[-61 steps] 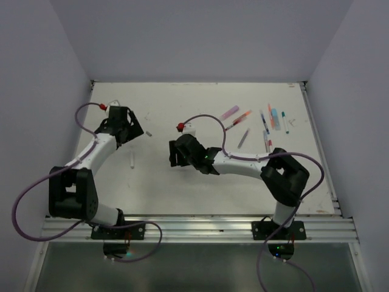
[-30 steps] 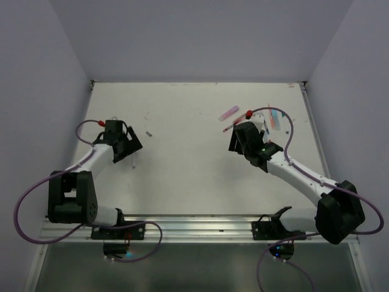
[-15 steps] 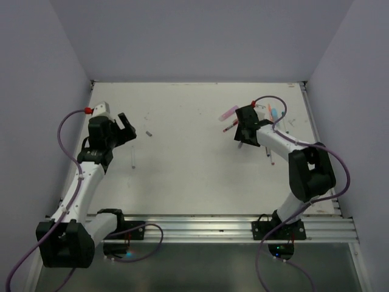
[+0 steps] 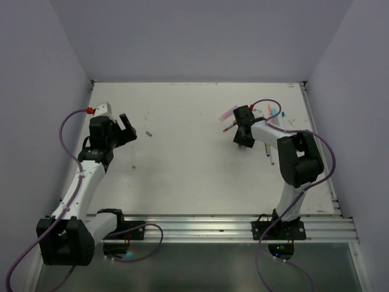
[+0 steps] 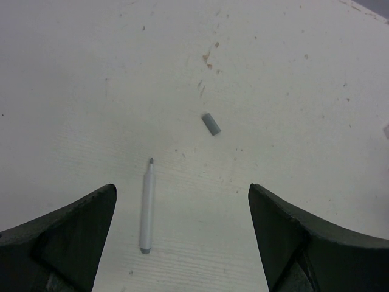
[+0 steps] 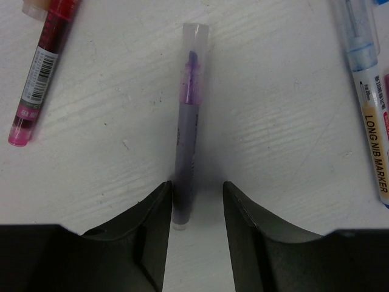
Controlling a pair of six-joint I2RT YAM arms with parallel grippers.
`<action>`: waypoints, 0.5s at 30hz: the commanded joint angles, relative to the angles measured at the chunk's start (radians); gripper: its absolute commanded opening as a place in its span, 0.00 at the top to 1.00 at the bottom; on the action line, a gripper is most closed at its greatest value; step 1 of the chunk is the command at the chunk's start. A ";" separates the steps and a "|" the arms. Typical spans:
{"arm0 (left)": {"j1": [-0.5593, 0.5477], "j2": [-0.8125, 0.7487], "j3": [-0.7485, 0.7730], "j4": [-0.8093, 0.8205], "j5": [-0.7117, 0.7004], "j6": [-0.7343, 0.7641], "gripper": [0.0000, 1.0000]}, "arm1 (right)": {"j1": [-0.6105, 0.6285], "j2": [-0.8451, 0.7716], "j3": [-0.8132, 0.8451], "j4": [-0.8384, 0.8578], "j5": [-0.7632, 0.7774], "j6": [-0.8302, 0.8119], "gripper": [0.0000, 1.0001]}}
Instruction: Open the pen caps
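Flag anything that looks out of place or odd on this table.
A grey cap lies loose, apart from a white pen whose tip is bare. Beyond it, brownish specks stain the table. The purple pen inside the open right claw is capped and looks normal.

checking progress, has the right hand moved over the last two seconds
Yes. The right hand has travelled right and away from the arm bases, from the table's middle to just beside the flat pink plastic marker, which has not shifted.

Loose cap [image 5: 211, 124] laid just beyond pen [image 5: 146, 207] tip at left of table [image 4: 182, 176], second pen [image 6: 189, 121] set between fingers of right gripper [image 6: 196, 190], marker [image 6: 371, 134] at its right.
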 commanded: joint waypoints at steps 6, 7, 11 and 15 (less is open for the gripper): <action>0.005 -0.003 -0.001 0.039 0.082 0.033 0.07 | -0.012 0.002 -0.043 0.035 -0.003 0.041 0.84; 0.005 -0.003 -0.011 0.055 0.100 0.033 0.07 | -0.012 -0.005 -0.051 0.037 -0.001 0.035 0.95; -0.007 -0.003 -0.015 0.078 0.230 0.007 0.07 | -0.011 -0.144 -0.118 0.066 0.005 -0.036 1.00; -0.024 0.003 0.018 0.102 0.358 -0.106 0.07 | 0.067 -0.348 -0.218 0.191 -0.093 -0.196 1.00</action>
